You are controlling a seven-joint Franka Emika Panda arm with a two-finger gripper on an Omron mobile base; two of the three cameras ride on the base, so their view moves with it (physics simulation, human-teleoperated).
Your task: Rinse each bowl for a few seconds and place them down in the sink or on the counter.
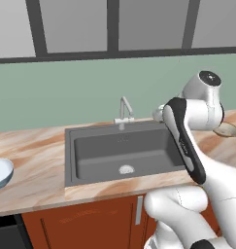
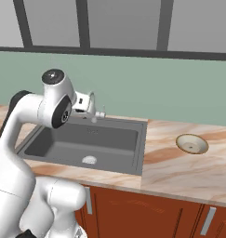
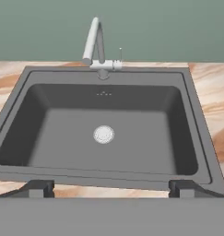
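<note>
1. The gripper [image 3: 111,188] hangs above the front rim of the sink [image 3: 187,92]. Its two finger tips [image 3: 39,186] stand wide apart, and nothing is between them.
2. The basin is empty; its round drain [image 3: 103,134] lies near the middle of the floor, and the slim tap [image 3: 92,39] stands at the middle of the back rim.
3. The pale blue-white bowl [image 1: 0,172] sits near the left end of the counter [image 1: 37,160], well apart from the sink.
4. The beige-tan bowl [image 2: 192,143] rests on the counter to the right of the sink, toward the back edge.
5. I judge both bowls to be light, stiff and glossy, so slippery and maybe fragile. Their round bodies look too wide for the jaws, so the best hold is on the rim, one finger inside and one outside. The shallow one gives less wall to pinch.
</note>
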